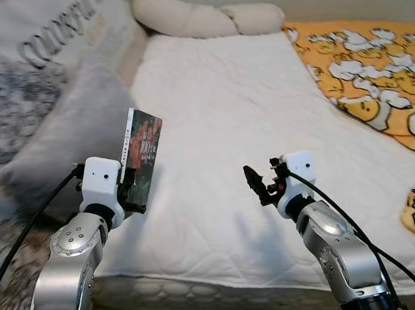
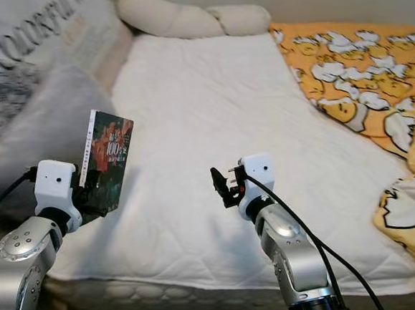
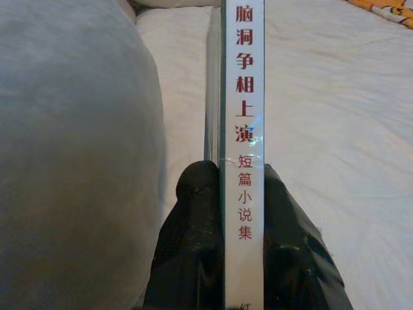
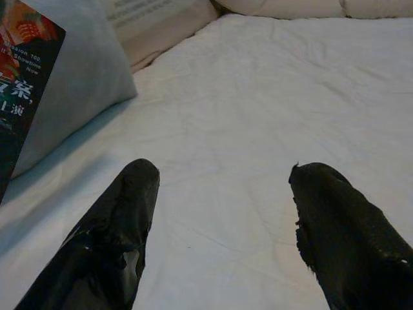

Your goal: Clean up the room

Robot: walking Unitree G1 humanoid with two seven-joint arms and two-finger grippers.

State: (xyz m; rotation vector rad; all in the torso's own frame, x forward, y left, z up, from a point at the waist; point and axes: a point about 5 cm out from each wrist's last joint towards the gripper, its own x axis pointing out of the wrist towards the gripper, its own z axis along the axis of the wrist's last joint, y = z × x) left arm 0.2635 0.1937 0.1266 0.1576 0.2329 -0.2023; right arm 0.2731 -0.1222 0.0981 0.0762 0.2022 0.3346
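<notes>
The left gripper (image 3: 242, 213) clamps a thin dark-covered paperback book (image 1: 141, 154) upright by its white spine. The right gripper (image 4: 222, 194) hovers spread wide above the white quilted mattress (image 1: 227, 125), holding nothing.

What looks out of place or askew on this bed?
The orange blanket lies rumpled along the bed's right side, not spread flat. The book is off the sheet, held upright in the left gripper. The right gripper hangs open over bare sheet. Nothing is spilled or damaged.

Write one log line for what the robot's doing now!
left gripper: shut on book | right gripper: open, over bed
</notes>
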